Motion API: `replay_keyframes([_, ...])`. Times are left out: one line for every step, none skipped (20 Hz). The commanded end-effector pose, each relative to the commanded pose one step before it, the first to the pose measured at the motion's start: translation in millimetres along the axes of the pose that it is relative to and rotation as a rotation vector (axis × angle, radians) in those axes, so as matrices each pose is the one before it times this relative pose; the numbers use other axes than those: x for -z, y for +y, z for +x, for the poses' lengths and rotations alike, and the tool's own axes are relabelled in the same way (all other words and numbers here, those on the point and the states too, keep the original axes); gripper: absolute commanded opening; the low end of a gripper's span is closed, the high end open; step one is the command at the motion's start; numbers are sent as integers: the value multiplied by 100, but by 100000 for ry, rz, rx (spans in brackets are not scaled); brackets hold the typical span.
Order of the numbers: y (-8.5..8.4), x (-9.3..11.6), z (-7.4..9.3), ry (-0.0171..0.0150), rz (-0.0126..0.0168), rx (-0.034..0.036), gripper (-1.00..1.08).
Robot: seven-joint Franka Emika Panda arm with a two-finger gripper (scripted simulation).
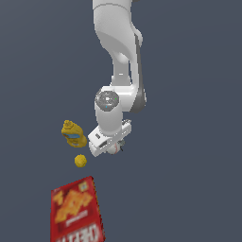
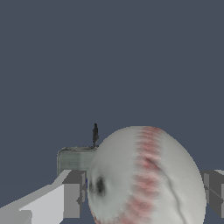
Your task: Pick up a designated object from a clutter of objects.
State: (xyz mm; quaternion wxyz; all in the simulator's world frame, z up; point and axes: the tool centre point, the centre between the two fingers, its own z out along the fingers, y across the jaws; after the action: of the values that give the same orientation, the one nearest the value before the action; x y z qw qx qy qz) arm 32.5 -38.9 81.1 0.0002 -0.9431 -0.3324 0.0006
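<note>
The white baseball (image 2: 144,175) with red stitching fills the gap between my fingers in the wrist view. One grey finger (image 2: 72,192) touches one side of it and the other finger (image 2: 214,192) touches the opposite side. My gripper (image 1: 116,148) is shut on the baseball (image 1: 115,150), which shows only as a small white patch under the hand in the exterior view. The rest of the clutter lies toward the exterior view's left of the hand.
A yellow squeeze bottle (image 1: 73,133) and a small yellow ball (image 1: 80,160) lie just beside the hand. A red cracker box (image 1: 76,211) lies nearer the camera. A small grey-green item (image 2: 75,158) sits just behind the baseball.
</note>
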Motion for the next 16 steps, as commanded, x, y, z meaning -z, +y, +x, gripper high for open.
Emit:
replay_keyframes([-115,1715,-119,216,-211,3,-100])
replay_keyframes([-82,758,-86,0,0,0,-100])
replay_keyframes([-88,815,-92,0,0,0,-100])
replay_keyframes([-94,868,-97,0,0,0,-100])
replay_keyframes([-99,918,-102,0,0,0,-100])
replay_keyframes([-114,945,-91,-35,17,30,-100])
replay_keyframes([-108,1011,-111,0,0,0,-100])
replay_keyframes([-112,1055,-115,0,0,0,-100])
replay_keyframes([-115,1097,-118,0,0,0,-100])
replay_keyframes([-119,1138,-121,0,0,0,-100])
replay_keyframes([-122,1178,-125,0,0,0,-100])
replay_keyframes([-123,1192,-125,0,0,0,-100])
replay_keyframes([-120,1173,-121,0,0,0,-100])
replay_keyframes([-117,1156,-118,0,0,0,-100])
replay_keyframes([-114,1141,-115,0,0,0,-100])
replay_keyframes([-111,1100,-97,-13,59,34,-100])
